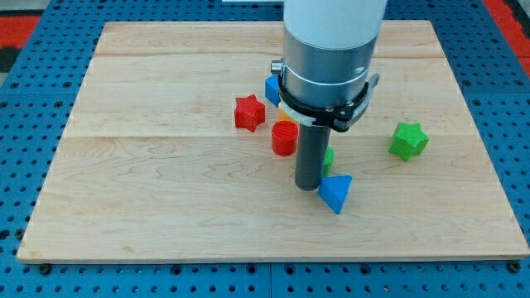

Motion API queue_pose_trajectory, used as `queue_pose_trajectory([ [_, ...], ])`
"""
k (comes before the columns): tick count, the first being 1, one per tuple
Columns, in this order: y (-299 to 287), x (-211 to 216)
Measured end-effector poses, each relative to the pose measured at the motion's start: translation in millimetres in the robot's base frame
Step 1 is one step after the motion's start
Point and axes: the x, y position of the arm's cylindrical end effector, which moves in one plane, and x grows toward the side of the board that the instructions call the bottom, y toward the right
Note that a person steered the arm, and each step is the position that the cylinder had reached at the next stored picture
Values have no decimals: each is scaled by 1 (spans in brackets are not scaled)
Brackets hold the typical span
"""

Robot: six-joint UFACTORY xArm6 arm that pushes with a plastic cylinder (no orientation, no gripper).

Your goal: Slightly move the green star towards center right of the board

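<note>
no readable text, labels, numbers or signs appear anywhere.

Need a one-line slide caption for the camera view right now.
My tip rests beside the blue block, left of the green star on the wooden board.

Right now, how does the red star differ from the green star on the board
The red star is red and lies left of centre; the green star is green and lies toward the view's right. The red star has the red cylinder and other blocks close by, while the green star sits alone. My tip is nearer the red star, touching neither. Both are star-shaped blocks of similar size, resting on the board.
</note>
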Motion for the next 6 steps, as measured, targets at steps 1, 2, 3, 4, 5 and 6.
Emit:
queue_pose_trajectory([
  [1, 0, -9],
  [2, -1, -23],
  [3, 39, -26],
  [4, 50, -17],
  [5, 79, -2],
  [6, 133, -12],
])
